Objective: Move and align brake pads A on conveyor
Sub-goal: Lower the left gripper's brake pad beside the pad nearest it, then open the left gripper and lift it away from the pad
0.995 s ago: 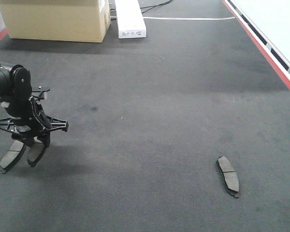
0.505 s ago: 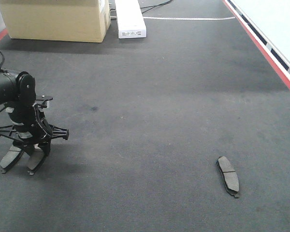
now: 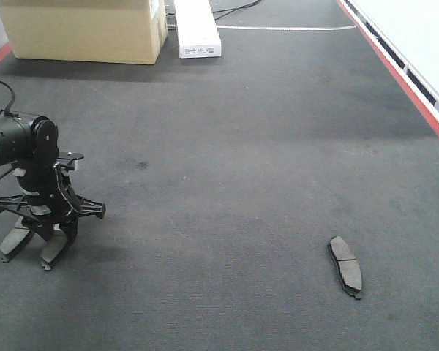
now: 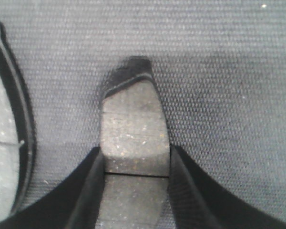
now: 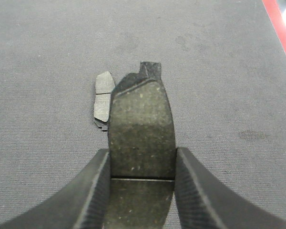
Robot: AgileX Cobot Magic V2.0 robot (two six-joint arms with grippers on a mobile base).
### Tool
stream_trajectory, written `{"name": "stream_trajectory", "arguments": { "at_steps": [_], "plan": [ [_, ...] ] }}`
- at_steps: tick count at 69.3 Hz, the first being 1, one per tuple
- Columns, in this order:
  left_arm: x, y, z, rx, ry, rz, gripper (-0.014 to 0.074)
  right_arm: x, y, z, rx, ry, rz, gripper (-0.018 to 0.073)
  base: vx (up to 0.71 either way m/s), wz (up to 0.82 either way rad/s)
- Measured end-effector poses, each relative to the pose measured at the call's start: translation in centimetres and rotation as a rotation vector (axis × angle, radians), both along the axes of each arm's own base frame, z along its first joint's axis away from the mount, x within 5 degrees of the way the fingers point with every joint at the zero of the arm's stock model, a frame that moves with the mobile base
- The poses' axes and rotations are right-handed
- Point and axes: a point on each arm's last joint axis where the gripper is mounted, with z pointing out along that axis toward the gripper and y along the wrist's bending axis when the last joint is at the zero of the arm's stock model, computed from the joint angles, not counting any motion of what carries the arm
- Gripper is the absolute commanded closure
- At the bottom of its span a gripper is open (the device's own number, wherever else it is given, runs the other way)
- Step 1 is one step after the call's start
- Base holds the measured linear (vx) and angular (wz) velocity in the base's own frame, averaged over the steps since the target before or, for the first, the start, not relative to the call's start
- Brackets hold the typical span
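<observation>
Placing step, by my reading. Left pincer (image 3: 42,245), lower left of the front view, clamps a brake pad (image 4: 133,129) down on the conveyor (image 3: 241,146), just beside a pad already lying there (image 3: 13,241). Right pincer (image 5: 142,164) clamps another pad (image 5: 142,129) above the belt; a fourth pad (image 3: 345,265) lies lower right. Next: release the left pad beside its neighbour.

In the front view the left arm (image 3: 11,139) runs off the frame's left edge, and the cardboard box (image 3: 84,29) is cut by the top edge. In the left wrist view a second pad (image 4: 5,129) is cropped at the left edge. In both wrist views the held pads (image 4: 133,143) (image 5: 142,143) continue below the bottom edge, and the pincers' fingertips show at the pads' sides.
</observation>
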Motion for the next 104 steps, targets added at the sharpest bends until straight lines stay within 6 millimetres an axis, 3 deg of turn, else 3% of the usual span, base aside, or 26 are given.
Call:
{"name": "stream_trajectory", "arguments": {
  "at_steps": [19, 28, 34, 44, 57, 73, 85, 104],
  "plan": [
    [-0.1, 0.0, 0.0, 0.005, 0.011, -0.046, 0.0073, 0.0, 0.0, 0.0, 0.000, 0.000, 0.000, 0.0564, 0.00, 0.00],
    [-0.2, 0.1, 0.2, 0.007, 0.017, -0.063, -0.0034, 0.0, 0.0, 0.0, 0.000, 0.000, 0.000, 0.0564, 0.00, 0.00],
    [-0.2, 0.1, 0.9, 0.005, -0.009, -0.078, -0.0034, 0.0, 0.0, 0.0, 0.000, 0.000, 0.000, 0.0564, 0.00, 0.00],
    [-0.5, 0.1, 4.2, -0.003, -0.116, -0.101, 0.0014, 0.0, 0.0, 0.0, 0.000, 0.000, 0.000, 0.0564, 0.00, 0.00],
    [-2.1, 0.1, 9.5, -0.021, -0.242, -0.163, 0.0076, 0.0, 0.0, 0.0, 0.000, 0.000, 0.000, 0.0564, 0.00, 0.00],
    [-5.5, 0.4, 16.4, -0.038, -0.423, -0.168, 0.0080, 0.0, 0.0, 0.0, 0.000, 0.000, 0.000, 0.0564, 0.00, 0.00],
    [-10.2, 0.9, 20.4, -0.060, -0.562, -0.165, 0.0080, 0.0, 0.0, 0.0, 0.000, 0.000, 0.000, 0.0564, 0.00, 0.00],
    [-20.1, 2.1, 21.2, -0.075, -0.784, -0.160, 0.0080, 0.0, 0.0, 0.0, 0.000, 0.000, 0.000, 0.0564, 0.00, 0.00]
  ]
}}
